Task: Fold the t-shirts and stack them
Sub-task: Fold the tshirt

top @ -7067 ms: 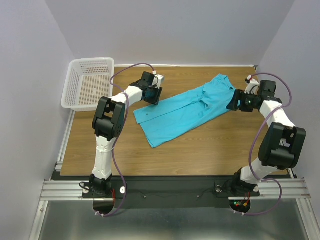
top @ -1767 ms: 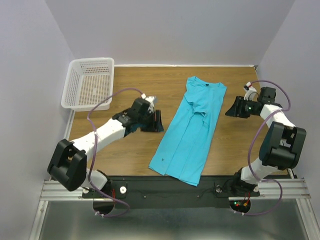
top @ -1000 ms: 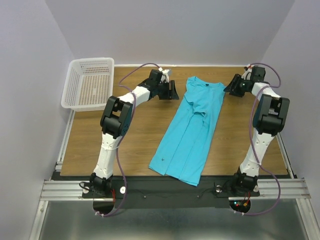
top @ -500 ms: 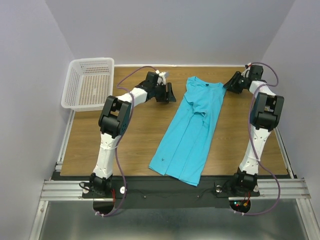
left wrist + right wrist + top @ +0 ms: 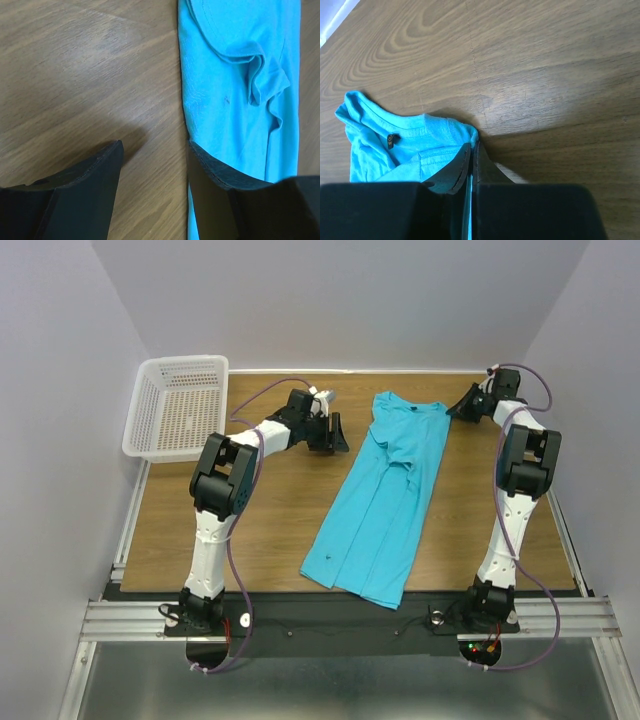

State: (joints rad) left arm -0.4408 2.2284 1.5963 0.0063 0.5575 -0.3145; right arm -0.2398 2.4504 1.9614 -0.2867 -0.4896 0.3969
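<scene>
Jaws pinching right, gaping left.
Parted a second ago, the right gripper (image 5: 471, 150) is clamping the far shoulder corner of the t-shirt (image 5: 385, 490), lying lengthwise on the tabletop (image 5: 270, 530), hem at the near edge. Beside the other shoulder the left gripper (image 5: 155, 150) is hovering wide open (one finger over the cloth's edge), so folding is probably awaiting a second grip.

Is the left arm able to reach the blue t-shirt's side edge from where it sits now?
Probably yes. The left gripper is open right beside the t-shirt, one finger over the cloth's edge, the other over bare table, with nothing in between.
</scene>
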